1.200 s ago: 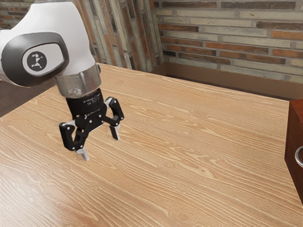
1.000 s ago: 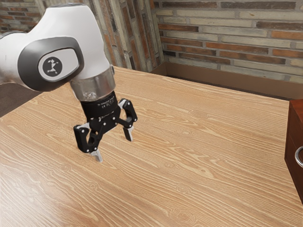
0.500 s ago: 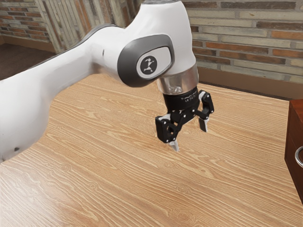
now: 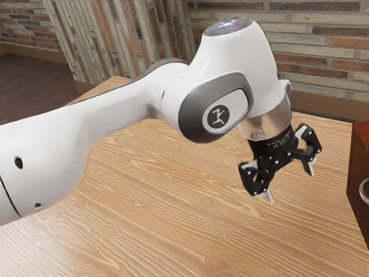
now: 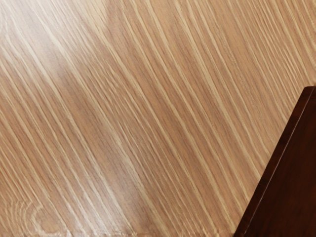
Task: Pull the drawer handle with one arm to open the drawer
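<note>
Drawer handle [image 4: 364, 192] points toward the wide-spread gripper [image 4: 289, 184], well apart.

Spread black fingers [image 4: 255, 175] hang over the wooden tabletop [image 4: 167, 222], near the dark drawer [image 4: 357, 164] with its metal handle [image 4: 364, 191] at the exterior view's right.

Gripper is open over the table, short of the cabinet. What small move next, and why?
Probably move the black two-finger gripper toward the exterior view's right, to the silver curved handle of the dark reddish wooden drawer cabinet. The gripper hangs open above the light wooden table, apart from the handle, holding nothing.
</note>
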### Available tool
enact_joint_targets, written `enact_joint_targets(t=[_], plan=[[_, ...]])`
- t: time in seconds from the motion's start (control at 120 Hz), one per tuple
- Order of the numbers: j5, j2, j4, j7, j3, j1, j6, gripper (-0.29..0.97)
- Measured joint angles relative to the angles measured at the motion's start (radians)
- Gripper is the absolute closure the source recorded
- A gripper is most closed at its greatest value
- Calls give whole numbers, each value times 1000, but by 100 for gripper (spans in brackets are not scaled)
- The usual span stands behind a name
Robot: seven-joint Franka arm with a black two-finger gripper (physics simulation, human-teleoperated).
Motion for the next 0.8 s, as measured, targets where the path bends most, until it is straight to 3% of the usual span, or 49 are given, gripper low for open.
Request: enact_joint_targets(t=[0.133, 0.8], plan=[[-1, -32, -46, 17, 2, -27, 59, 0], [6, 87, 24, 182, -16, -72, 219, 0]])
